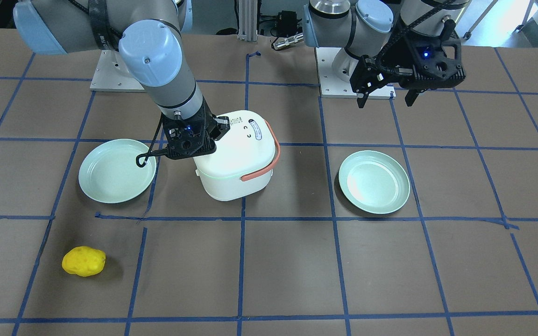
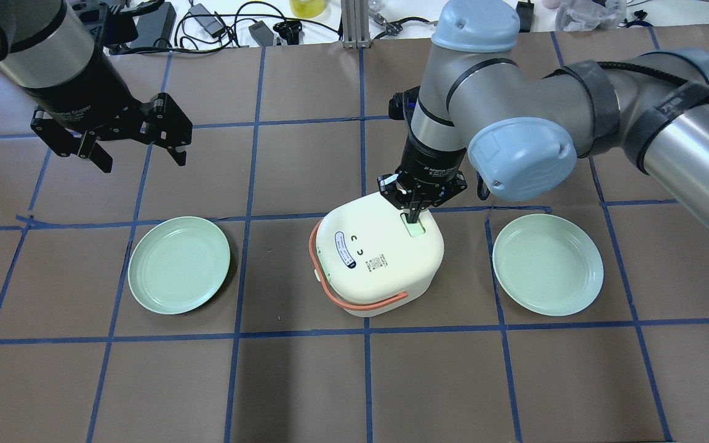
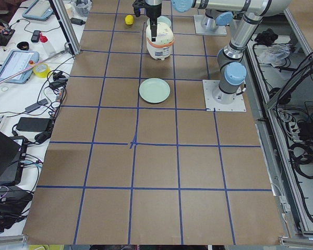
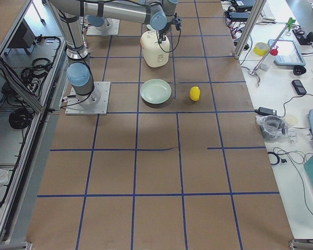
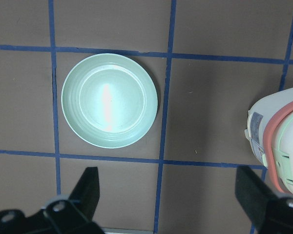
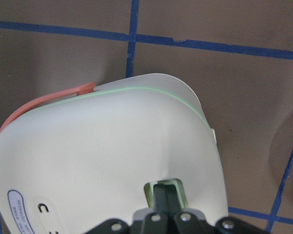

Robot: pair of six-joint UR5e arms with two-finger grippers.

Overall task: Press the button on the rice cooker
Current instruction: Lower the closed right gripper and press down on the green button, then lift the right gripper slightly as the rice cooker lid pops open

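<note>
Table (image 2: 305, 381) is lying mostly bare on the operators' side. Cooker (image 2: 379, 258) is sitting mid-table, lid shut and inside hidden, between left plate (image 2: 180, 264) and right plate (image 2: 547, 264). Left gripper (image 2: 143, 161) is hanging spread, well apart from cooker. Right gripper (image 2: 413, 216), fingers pressed together, is touching the green button (image 2: 417, 230), partly covering it. Yellow lump (image 1: 83, 261) is lying alone.
</note>
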